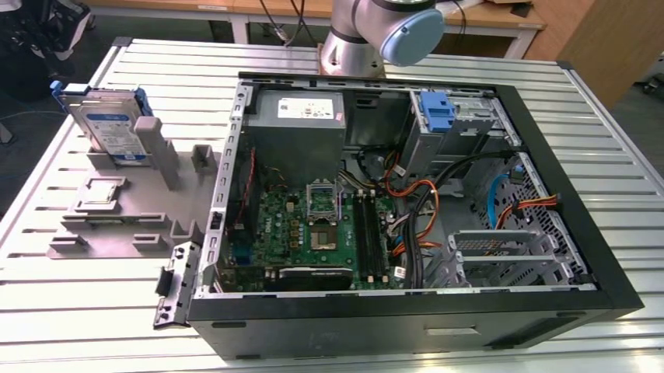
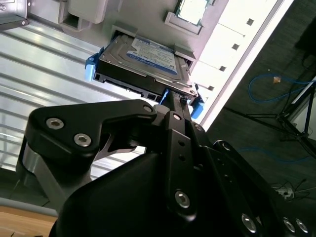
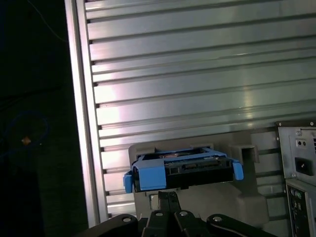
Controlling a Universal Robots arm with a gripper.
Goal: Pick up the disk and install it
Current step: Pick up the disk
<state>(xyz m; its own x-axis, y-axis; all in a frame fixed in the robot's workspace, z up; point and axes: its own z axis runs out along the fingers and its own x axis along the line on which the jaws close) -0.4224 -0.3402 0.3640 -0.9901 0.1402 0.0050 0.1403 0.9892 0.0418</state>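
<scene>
The disk [image 1: 107, 128] stands on edge in a slot of a grey plastic fixture [image 1: 114, 225] on the table, at the exterior view's left. Its white-and-blue label and blue bracket show. In both wrist views the disk [image 2: 143, 61] [image 3: 182, 170] lies ahead of my black gripper [image 2: 173, 101] [image 3: 168, 196], which hangs short of it and holds nothing. The open computer case [image 1: 539, 155] lies on its side at the exterior view's right, its inside facing up.
Inside the case are a grey power-supply box [image 1: 301, 113], a metal cage with a blue latch [image 1: 441, 113], a green motherboard [image 1: 311, 233], loose orange and black cables [image 1: 425, 210] and a silver bay [image 1: 498, 252]. The slatted metal table [image 1: 83, 311] ends close to the fixture.
</scene>
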